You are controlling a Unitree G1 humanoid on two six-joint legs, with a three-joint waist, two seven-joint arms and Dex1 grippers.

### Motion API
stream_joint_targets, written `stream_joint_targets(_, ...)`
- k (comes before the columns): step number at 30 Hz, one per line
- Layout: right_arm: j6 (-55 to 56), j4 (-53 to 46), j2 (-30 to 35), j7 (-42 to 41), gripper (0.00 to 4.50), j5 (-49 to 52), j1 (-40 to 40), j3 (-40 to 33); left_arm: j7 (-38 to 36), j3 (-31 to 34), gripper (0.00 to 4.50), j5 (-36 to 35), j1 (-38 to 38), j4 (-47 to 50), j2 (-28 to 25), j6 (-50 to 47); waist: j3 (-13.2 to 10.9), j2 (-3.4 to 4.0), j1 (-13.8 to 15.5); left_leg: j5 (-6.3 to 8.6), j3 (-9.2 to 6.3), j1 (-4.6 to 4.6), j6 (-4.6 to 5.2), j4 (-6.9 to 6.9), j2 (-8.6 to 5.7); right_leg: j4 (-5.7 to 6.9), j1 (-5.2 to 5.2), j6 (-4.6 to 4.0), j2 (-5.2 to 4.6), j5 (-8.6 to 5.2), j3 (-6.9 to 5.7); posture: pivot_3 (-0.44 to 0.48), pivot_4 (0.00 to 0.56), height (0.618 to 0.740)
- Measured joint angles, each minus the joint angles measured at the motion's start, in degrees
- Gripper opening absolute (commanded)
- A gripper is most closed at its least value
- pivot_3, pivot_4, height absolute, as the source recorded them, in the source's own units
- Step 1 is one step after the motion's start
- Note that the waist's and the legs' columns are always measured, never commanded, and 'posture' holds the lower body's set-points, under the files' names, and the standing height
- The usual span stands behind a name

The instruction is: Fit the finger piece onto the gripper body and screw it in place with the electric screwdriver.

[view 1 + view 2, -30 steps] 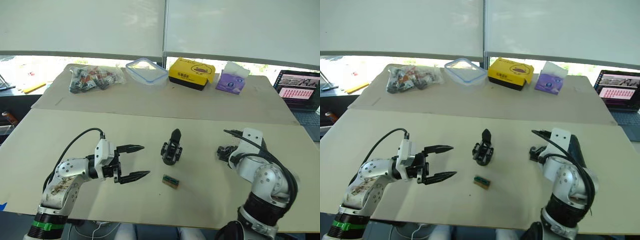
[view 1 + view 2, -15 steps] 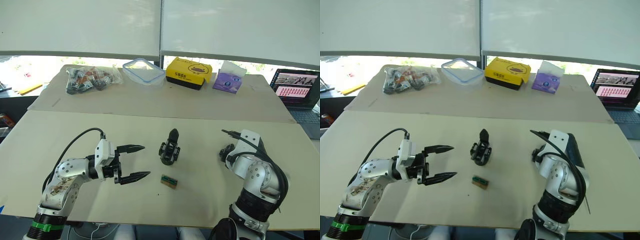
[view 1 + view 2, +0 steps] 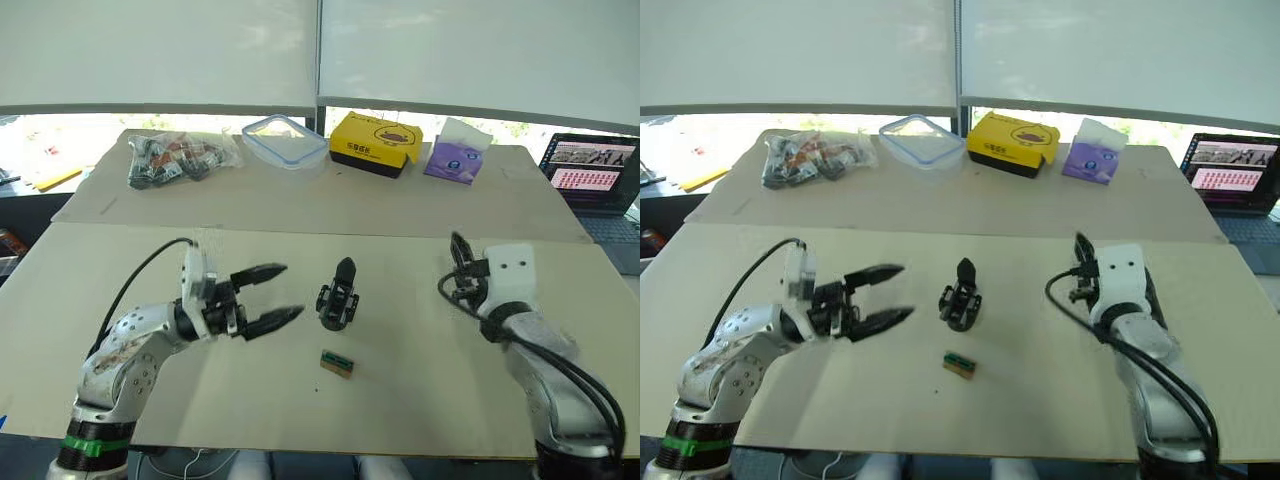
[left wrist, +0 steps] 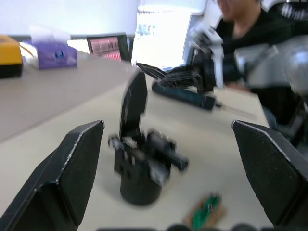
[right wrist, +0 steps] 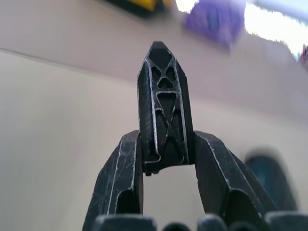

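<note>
The gripper body (image 3: 338,300) stands upright in the middle of the table, one black pointed finger up. My left gripper (image 3: 290,290) is open just to its left, fingers aimed at it; in the left wrist view the body (image 4: 142,159) sits between the spread fingers without touching them. My right gripper (image 5: 166,139) is raised to the right of the body (image 3: 457,250) and is shut on the finger piece (image 5: 163,101), whose pointed tip sticks out past the fingers. The electric screwdriver (image 4: 192,97) lies on the table behind the right gripper.
A small green-and-brown block (image 3: 339,363) lies just in front of the gripper body. At the back stand a bag of parts (image 3: 175,157), a clear container (image 3: 285,140), a yellow box (image 3: 376,143) and a purple pack (image 3: 456,158). A laptop (image 3: 595,170) is far right. A person (image 4: 250,19) sits at the near side of the table.
My right arm has risen from the table and turned upward, and its fingers have closed on the finger piece. The left gripper has tilted and edged toward the gripper body.
</note>
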State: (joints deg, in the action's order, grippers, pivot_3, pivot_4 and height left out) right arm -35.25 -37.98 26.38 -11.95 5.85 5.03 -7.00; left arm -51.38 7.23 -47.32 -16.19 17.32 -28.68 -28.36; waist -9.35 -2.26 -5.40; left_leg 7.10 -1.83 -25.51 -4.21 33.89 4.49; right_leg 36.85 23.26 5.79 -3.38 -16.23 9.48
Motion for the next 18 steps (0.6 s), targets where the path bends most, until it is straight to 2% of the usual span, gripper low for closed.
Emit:
stream_joint_targets(5, 17.01, -0.12, -0.18, -3.80, 1.10, -2.24, 0.10, 4.18, 11.18, 1.29, 4.50, -8.07, -8.45, -0.08, 7.26, -5.87, -0.01, -0.03, 0.00, -0.01, -0.02, 0.04, 0.00, 0.10, -0.02, -0.03, -0.12, 0.00, 0.01, 0.05, 0.01, 0.000, 0.150, 0.740)
stream_joint_targets(10, 23.88, 1.55, -0.40, -6.51, 1.10, -3.97, 3.93, 8.70, 20.05, 1.65, 4.50, -12.74, -13.14, -1.25, 14.28, -8.89, -0.03, -0.05, 0.45, -0.01, -0.08, 0.03, 0.00, 0.09, -0.06, -0.04, -0.13, 0.04, 0.01, 0.09, 0.01, 0.000, 0.150, 0.740)
stream_joint_targets(18, 29.14, 4.99, -0.97, -10.41, 1.10, -5.79, 7.93, 13.90, 26.57, 0.05, 4.50, -16.01, -13.65, -1.52, 21.92, -10.46, -0.03, -0.06, 1.76, -0.02, -0.11, 0.02, -0.02, 0.09, -0.09, -0.07, -0.16, 0.01, 0.01, 0.12, 0.00, 0.000, 0.150, 0.740)
